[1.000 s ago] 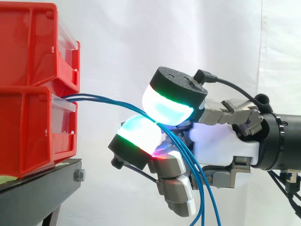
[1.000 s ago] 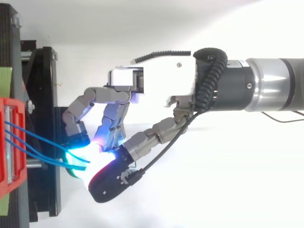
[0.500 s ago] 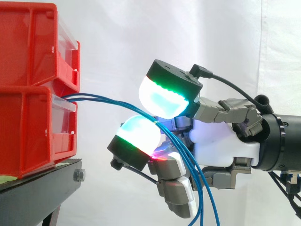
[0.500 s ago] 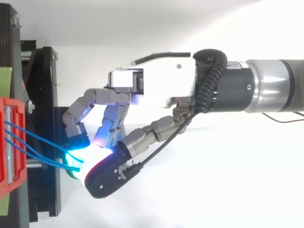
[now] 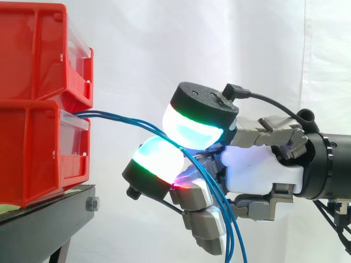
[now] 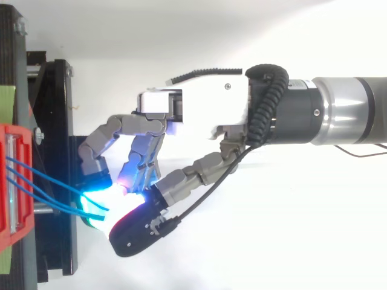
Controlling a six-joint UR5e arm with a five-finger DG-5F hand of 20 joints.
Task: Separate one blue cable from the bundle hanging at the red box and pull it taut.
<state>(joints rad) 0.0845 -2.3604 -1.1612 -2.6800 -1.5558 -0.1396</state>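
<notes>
Several thin blue cables [image 5: 118, 116] come out between the two stacked red bins [image 5: 33, 137] and run right to my hand [image 5: 258, 170]. Two glowing fingertips [image 5: 192, 125], one above the other, meet at the cables and pinch them where they bend. Past the pinch, the cables hang down in front of the palm [image 5: 230, 230]. From above, the blue cables [image 6: 45, 177] spread from the red bin [image 6: 12, 181] to the cyan-lit pads, with the hand [image 6: 199, 103] reaching in from the right. More than one cable lies in the pinch.
The bins sit on a black stand [image 5: 49, 219] at the left, with a bolt at its front corner. The stand's black frame [image 6: 54, 151] lies just left of the fingertips. A white curtain hangs behind.
The upper fingertip lifted off the cables half a second ago and has come back down onto them. The lower pad and hanging cables have shifted slightly left.
</notes>
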